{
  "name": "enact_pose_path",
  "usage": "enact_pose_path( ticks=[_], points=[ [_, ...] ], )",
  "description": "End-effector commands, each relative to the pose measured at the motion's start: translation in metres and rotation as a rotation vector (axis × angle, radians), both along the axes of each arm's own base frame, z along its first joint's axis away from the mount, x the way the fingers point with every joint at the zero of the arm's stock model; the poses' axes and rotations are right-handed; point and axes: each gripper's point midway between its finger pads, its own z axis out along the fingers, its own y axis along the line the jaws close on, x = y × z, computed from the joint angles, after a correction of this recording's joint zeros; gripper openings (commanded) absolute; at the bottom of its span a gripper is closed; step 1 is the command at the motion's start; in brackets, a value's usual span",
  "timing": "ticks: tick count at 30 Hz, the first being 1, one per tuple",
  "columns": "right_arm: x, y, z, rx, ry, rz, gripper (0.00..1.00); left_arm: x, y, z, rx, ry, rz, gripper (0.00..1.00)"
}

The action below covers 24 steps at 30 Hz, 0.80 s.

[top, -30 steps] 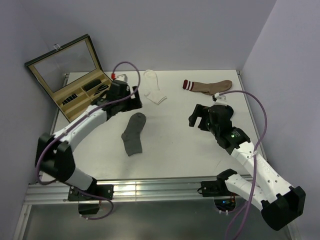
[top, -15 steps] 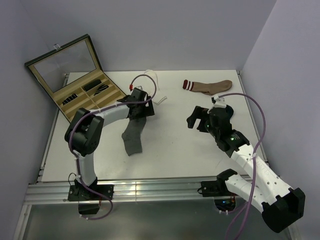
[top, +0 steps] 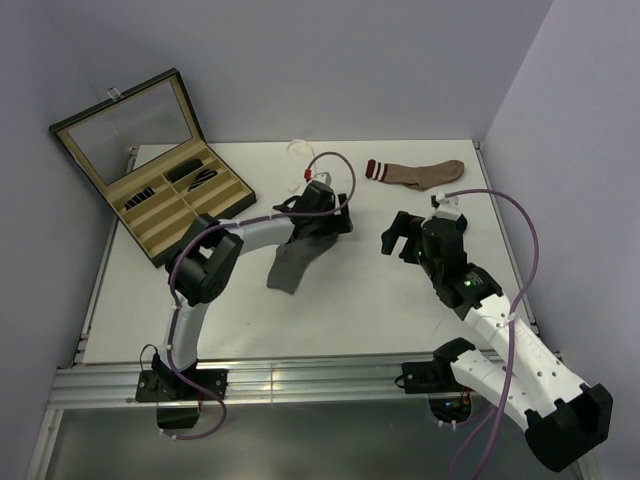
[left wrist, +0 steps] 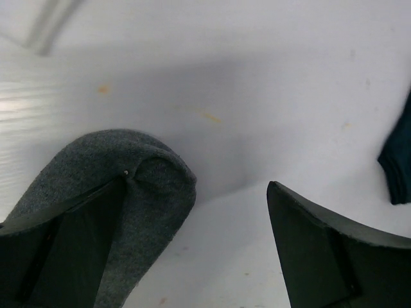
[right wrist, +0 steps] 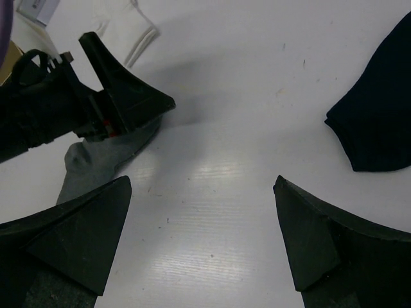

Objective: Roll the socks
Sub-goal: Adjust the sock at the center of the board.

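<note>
Lavender walls (top: 350,60) closed in a white table (top: 380,300). At its far left corner stood an open case (top: 172,222) with its glass lid raised. Small dark items (top: 190,173), too small to identify, filled some of its tan compartments. The dark grey sock (top: 292,265) lay flat mid-table, one end under a finger of the left gripper (top: 322,215), whose jaws were spread wide and clasped nothing. The right gripper (top: 402,235) hovered equally wide and empty, the navy sock (right wrist: 376,125) just beside it. The white sock (right wrist: 131,25) lay farther back.

On the table (top: 350,310) a case (top: 150,170) sits far left; one sock (top: 290,268) mid-table; another sock (top: 425,173) rear right.
</note>
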Motion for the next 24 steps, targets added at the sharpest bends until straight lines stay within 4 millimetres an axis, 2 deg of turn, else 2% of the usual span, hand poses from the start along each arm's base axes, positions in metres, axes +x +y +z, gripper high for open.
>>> enact_pose_path(
  ticks=[1,3,5,7,8,10,11,13,14,16,17,18,19,20,21,22,23,24],
  points=[
    [0.004,-0.009,0.008,-0.027,-0.049,-0.038,1.0,-0.032,-0.039,-0.018,-0.042,0.077,-0.086,0.99],
    [0.004,-0.009,0.012,-0.027,-0.067,-0.035,1.0,-0.036,-0.054,-0.009,-0.074,0.062,-0.103,1.0],
    [0.004,-0.008,0.018,-0.024,-0.099,-0.021,1.0,-0.033,-0.06,0.006,-0.094,0.035,-0.098,0.99],
    [0.004,-0.003,0.024,-0.012,-0.135,0.015,1.0,-0.03,-0.062,0.036,-0.133,-0.007,-0.096,0.99],
    [0.004,-0.001,0.03,-0.009,-0.165,0.034,1.0,-0.023,-0.058,0.06,-0.14,-0.061,-0.063,1.0],
    [0.002,0.008,0.033,-0.001,-0.181,0.087,1.0,-0.015,-0.05,0.087,-0.145,-0.112,-0.026,0.99],
    [0.003,0.011,0.036,0.005,-0.19,0.103,1.0,-0.011,-0.042,0.111,-0.155,-0.154,0.008,0.99],
    [0.002,0.022,0.037,0.004,-0.186,0.163,0.98,-0.004,-0.02,0.125,-0.143,-0.155,0.075,1.0],
    [0.003,0.028,0.04,0.002,-0.189,0.185,0.98,-0.001,-0.009,0.143,-0.153,-0.177,0.11,0.99],
    [0.005,0.04,0.036,-0.024,-0.176,0.231,0.96,0.006,0.022,0.143,-0.121,-0.166,0.177,1.0],
    [0.006,0.047,0.04,-0.027,-0.189,0.252,0.95,0.006,0.036,0.158,-0.126,-0.188,0.204,0.99],
    [0.003,0.061,0.035,-0.046,-0.182,0.308,0.93,0.007,0.058,0.15,-0.091,-0.175,0.249,1.0],
    [0.004,0.071,0.038,-0.047,-0.192,0.338,0.91,0.006,0.069,0.151,-0.085,-0.172,0.266,1.0],
    [0.003,0.079,0.038,-0.056,-0.193,0.366,0.9,0.007,0.088,0.164,-0.1,-0.186,0.299,0.99],
    [-0.001,0.095,0.03,-0.086,-0.176,0.428,0.88,-0.001,0.102,0.149,-0.081,-0.155,0.315,0.99],
    [-0.001,0.105,0.033,-0.098,-0.185,0.456,0.86,-0.004,0.116,0.145,-0.072,-0.144,0.336,0.99],
    [-0.002,0.113,0.031,-0.116,-0.186,0.477,0.82,-0.006,0.137,0.157,-0.096,-0.159,0.384,1.0],
    [-0.009,0.129,0.026,-0.147,-0.183,0.534,0.78,-0.01,0.152,0.155,-0.089,-0.155,0.416,1.0]
  ],
)
